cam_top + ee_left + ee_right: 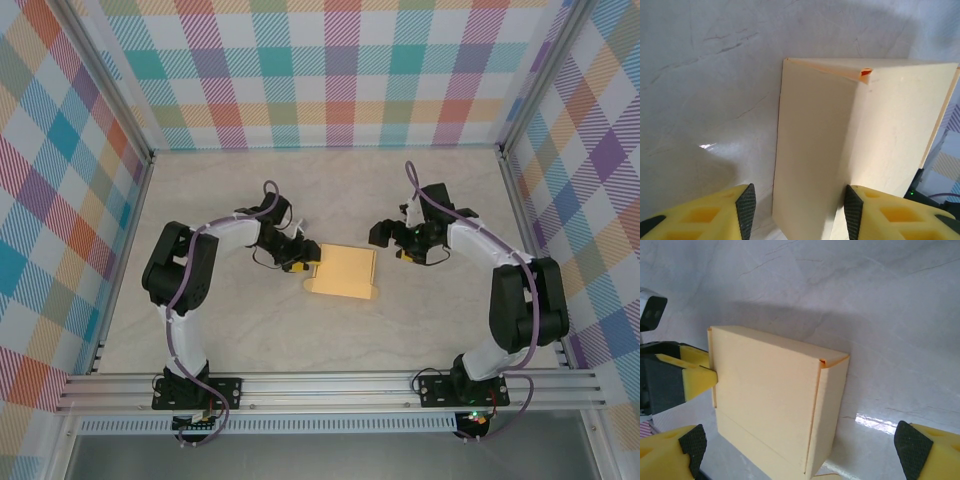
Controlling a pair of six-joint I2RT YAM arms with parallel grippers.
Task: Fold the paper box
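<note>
The paper box (345, 272) stands with its lid down but its front flap still untucked, as a pale yellow-orange flat box in the middle of the table. My left gripper (305, 262) is at its left end. In the left wrist view its jaws (799, 205) straddle the box's side wall (810, 150). The right pad (852, 202) touches the box and the left pad (746, 207) stands clear of it. My right gripper (388, 243) hovers just off the box's right end, open wide. From the right wrist, the box (765, 400) sits between and ahead of the right gripper (801, 445), touching neither pad.
The table is pale marble (250, 330), walled by checked panels (330, 70) at the back and sides. An aluminium rail (330, 390) runs along the near edge, carrying both arm bases.
</note>
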